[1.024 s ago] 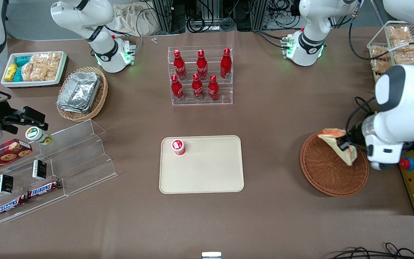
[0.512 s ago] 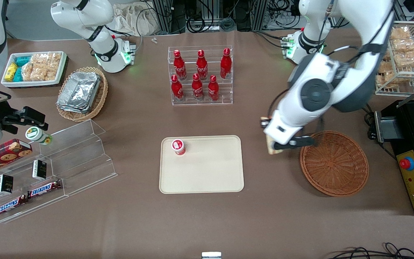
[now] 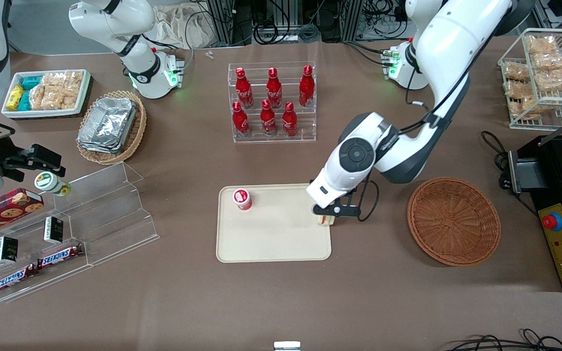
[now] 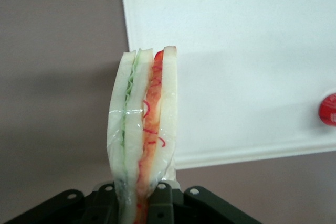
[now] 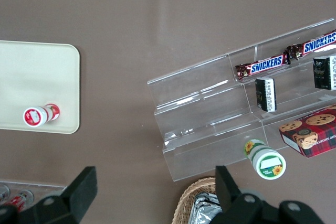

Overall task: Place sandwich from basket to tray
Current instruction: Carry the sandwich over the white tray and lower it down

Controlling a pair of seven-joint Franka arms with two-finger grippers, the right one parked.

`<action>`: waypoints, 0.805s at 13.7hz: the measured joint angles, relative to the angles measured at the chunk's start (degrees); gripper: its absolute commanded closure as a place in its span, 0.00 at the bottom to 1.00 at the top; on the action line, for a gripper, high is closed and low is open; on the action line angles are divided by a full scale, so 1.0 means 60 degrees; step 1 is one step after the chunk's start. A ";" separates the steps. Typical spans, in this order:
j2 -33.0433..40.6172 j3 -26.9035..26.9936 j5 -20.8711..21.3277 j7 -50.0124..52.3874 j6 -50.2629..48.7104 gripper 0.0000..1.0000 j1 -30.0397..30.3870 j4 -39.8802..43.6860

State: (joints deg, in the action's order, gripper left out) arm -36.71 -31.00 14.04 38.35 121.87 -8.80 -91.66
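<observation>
While the basket (image 3: 454, 221) lies bare at 3 o'clock of the tray (image 3: 273, 239), the gripper (image 3: 329, 214) hangs over the tray's edge nearest it, clamped on the upright sandwich (image 4: 143, 129); 1 red-capped bottle (image 3: 242, 199) stands at the tray's 10 o'clock corner.

glossy clear film wraps the sandwich (image 4: 143, 129) clamped in the black plastic gripper (image 3: 328, 214).
smooth matt plastic tray (image 3: 281, 243); rough woven wicker basket (image 3: 454, 222); matt brown tablecloth (image 3: 383, 302).
</observation>
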 measured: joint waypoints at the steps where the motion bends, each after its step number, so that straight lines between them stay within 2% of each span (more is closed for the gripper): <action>1: -0.0253 0.0000 0.0245 0.0149 0.0204 1.00 -0.0087 0.0096; 3: -0.0632 0.0000 0.0643 0.0504 0.0678 1.00 -0.0241 0.0194; 4: -0.0766 -0.0001 0.0751 0.0600 0.0938 0.91 -0.0290 0.0208; 5: -0.0893 0.0002 0.0833 0.0627 0.1157 0.71 -0.0317 0.0214; 6: -0.1000 0.0004 0.0984 0.0656 0.1272 0.58 -0.0333 0.0226; 7: -0.1086 0.0005 0.1193 0.0773 0.1314 0.36 -0.0342 0.0239; 8: -0.1153 0.0006 0.1407 0.0911 0.1325 0.02 -0.0344 0.0250; 11: -0.1285 0.0011 0.1838 0.1120 0.1337 0.00 -0.0345 0.0317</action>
State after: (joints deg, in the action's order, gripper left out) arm -44.42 -30.93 25.07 45.07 129.90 -10.87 -89.76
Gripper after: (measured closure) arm 0.454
